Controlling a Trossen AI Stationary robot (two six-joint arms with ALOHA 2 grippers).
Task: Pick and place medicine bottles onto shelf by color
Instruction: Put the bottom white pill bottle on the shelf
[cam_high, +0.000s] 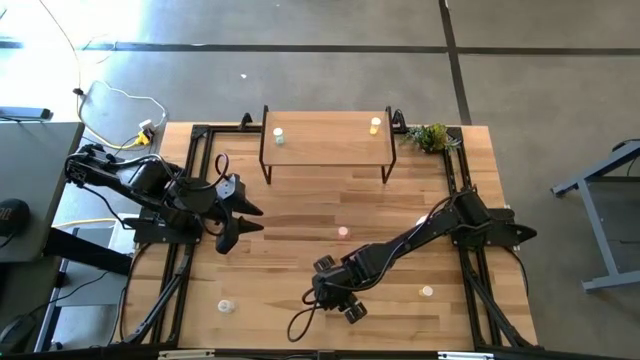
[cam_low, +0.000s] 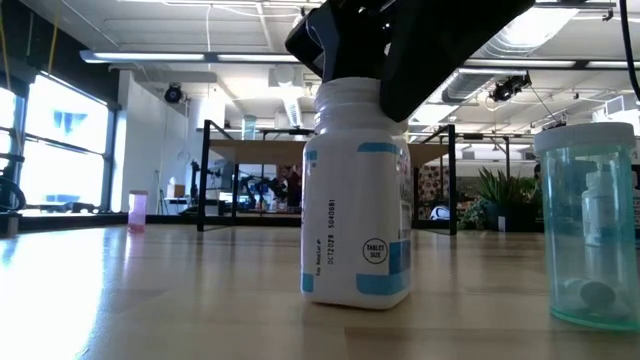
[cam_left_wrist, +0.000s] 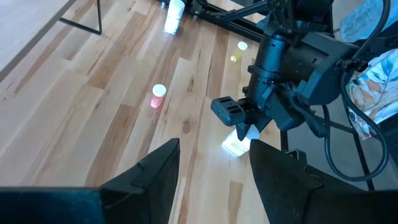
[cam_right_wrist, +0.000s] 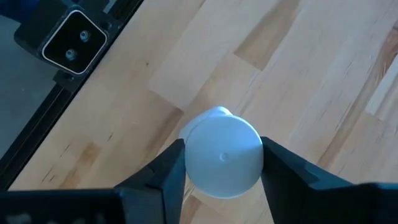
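A large white medicine bottle (cam_low: 355, 230) with a blue label stands upright on its base on the wooden table, near the front middle. My right gripper (cam_right_wrist: 224, 168) is over it, shut on its cap; it also shows in the high view (cam_high: 335, 292). My left gripper (cam_high: 245, 215) is open and empty above the table's left part. The shelf (cam_high: 325, 148) stands at the far edge with a greenish bottle (cam_high: 279, 135) and a yellow bottle (cam_high: 375, 125) on top. A pink bottle (cam_high: 343, 232) stands on the table's middle. My right gripper pinches the bottle's white cap (cam_right_wrist: 194, 163) between its two fingers, one on each side of the round rim. The fingers come from above, pointing down. The bottle stands upright with its base (cam_low: 355, 295) on the table.
A small white bottle (cam_high: 226, 306) stands front left and a yellow one (cam_high: 427, 291) front right. A translucent bottle (cam_low: 590, 235) stands close to the low camera. A green plant (cam_high: 430, 137) sits beside the shelf's right end. Black frame rails run along both table sides.
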